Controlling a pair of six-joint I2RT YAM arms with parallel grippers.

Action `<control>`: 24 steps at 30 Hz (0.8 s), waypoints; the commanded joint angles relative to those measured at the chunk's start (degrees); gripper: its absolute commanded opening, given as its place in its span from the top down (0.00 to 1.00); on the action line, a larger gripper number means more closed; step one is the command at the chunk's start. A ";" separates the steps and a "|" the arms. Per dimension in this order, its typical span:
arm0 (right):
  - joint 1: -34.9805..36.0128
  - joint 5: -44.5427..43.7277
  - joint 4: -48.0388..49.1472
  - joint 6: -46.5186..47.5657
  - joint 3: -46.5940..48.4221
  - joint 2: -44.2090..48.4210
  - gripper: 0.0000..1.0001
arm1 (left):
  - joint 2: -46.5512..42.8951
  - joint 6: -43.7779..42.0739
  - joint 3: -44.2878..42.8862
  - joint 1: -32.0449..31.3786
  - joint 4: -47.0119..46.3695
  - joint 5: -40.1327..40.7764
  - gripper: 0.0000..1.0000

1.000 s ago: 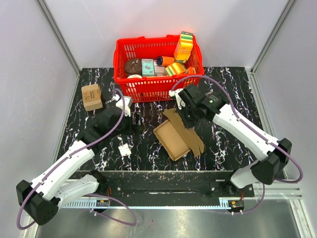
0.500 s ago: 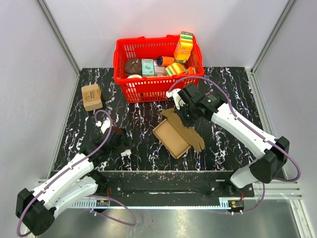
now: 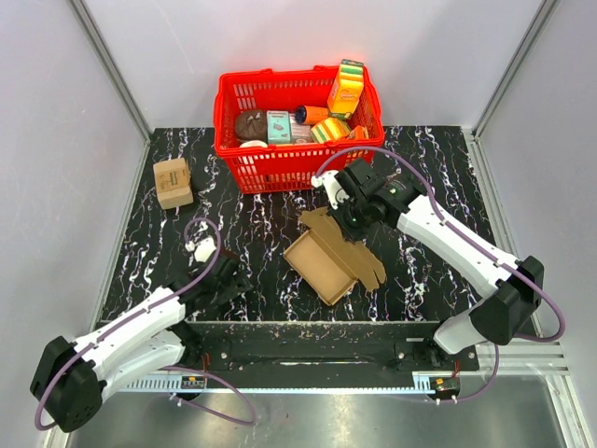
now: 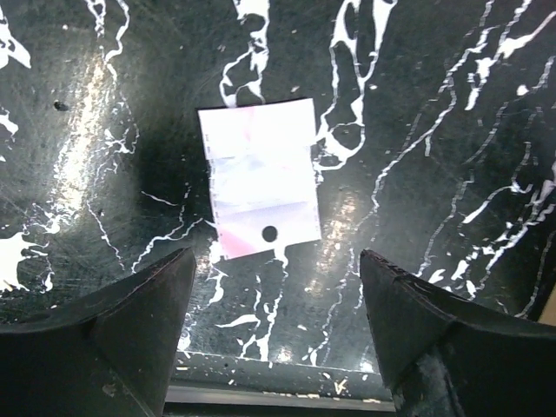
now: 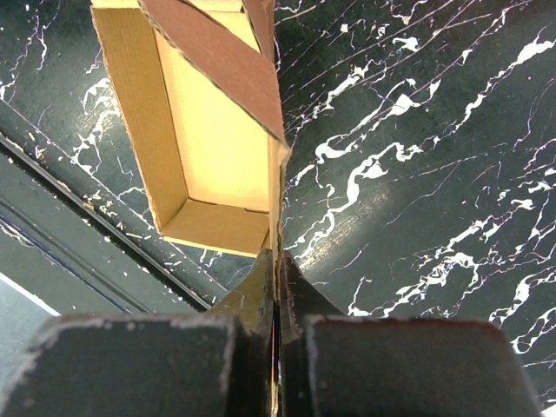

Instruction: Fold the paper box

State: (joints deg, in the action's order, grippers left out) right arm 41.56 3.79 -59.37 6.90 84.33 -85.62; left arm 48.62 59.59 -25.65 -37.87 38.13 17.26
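Observation:
The paper box (image 3: 322, 266) is plain brown cardboard, an open tray with notched flaps, lying mid-table. My right gripper (image 3: 349, 220) is shut on the thin edge of one of its walls at the far right side. In the right wrist view the fingers (image 5: 261, 291) pinch that wall edge-on, with the box's open inside (image 5: 217, 148) to the left. My left gripper (image 3: 229, 280) hovers low near the table's front left, apart from the box. It stands open (image 4: 276, 261) with nothing between its fingers, above a small white card (image 4: 261, 178).
A red basket (image 3: 280, 161) full of printed packages stands at the back centre. A small tan printed box (image 3: 173, 182) sits at the far left. The table's front edge and metal rail (image 4: 261, 395) lie just below the left fingers.
The left arm has drawn back from mid-table to the near-left edge, over the white card. The right gripper has kept its hold and turned the box slightly.

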 commanded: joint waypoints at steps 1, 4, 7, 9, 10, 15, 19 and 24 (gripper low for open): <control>-0.52 0.69 1.81 1.02 0.57 0.90 1.00 | 0.25 2.72 2.61 -0.28 -3.32 2.52 0.20; -0.52 0.34 1.81 1.02 0.48 1.07 1.00 | 1.38 2.98 3.67 -0.28 -5.43 2.78 0.22; -0.52 0.25 1.72 1.01 0.39 1.07 1.00 | 3.06 2.81 3.06 -0.45 -6.22 3.66 0.26; -0.60 0.43 1.72 0.84 0.57 0.90 1.00 | 3.67 2.81 3.06 -0.45 -7.10 4.36 0.31; -0.52 0.43 1.81 0.93 0.57 0.90 1.00 | 3.76 2.81 3.15 -0.45 -7.54 4.45 0.35; -0.52 -0.19 1.81 0.75 0.48 1.07 1.00 | 5.52 2.37 3.68 -0.45 -9.83 4.28 0.45; -0.52 -0.19 1.81 0.84 0.57 1.16 1.00 | 7.45 2.11 3.41 -0.45 -10.44 5.33 0.46; -0.52 0.07 1.72 0.93 0.48 0.90 1.00 | 9.74 1.58 3.50 -0.45 -11.67 6.47 0.56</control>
State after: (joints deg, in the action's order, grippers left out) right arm 41.47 3.75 -59.37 6.90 84.33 -85.62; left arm 56.40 61.32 -22.52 -38.20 27.29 22.04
